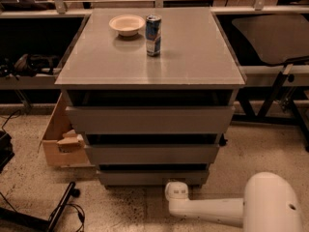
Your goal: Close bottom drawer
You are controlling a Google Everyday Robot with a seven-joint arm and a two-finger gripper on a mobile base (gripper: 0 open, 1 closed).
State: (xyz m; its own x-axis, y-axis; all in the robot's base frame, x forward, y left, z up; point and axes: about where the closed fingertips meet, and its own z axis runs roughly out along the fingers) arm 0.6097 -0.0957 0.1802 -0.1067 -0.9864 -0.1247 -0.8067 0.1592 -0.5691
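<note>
The bottom drawer point(152, 177) is the lowest and narrowest of three grey handle-less fronts on the cabinet. It stands slightly out, with a dark gap above its front panel. My white arm reaches in from the lower right. Its end, the gripper point(176, 191), sits low at the floor, right in front of the drawer's right half and touching or nearly touching the panel. The fingers are hidden behind the white wrist housing.
The middle drawer point(152, 153) and top drawer point(149, 120) sit above. On the cabinet top point(193, 57) stand a white bowl point(127, 24) and a blue can point(153, 35). An open cardboard box point(60, 139) sits on the floor at the left. A black chair stands at the right.
</note>
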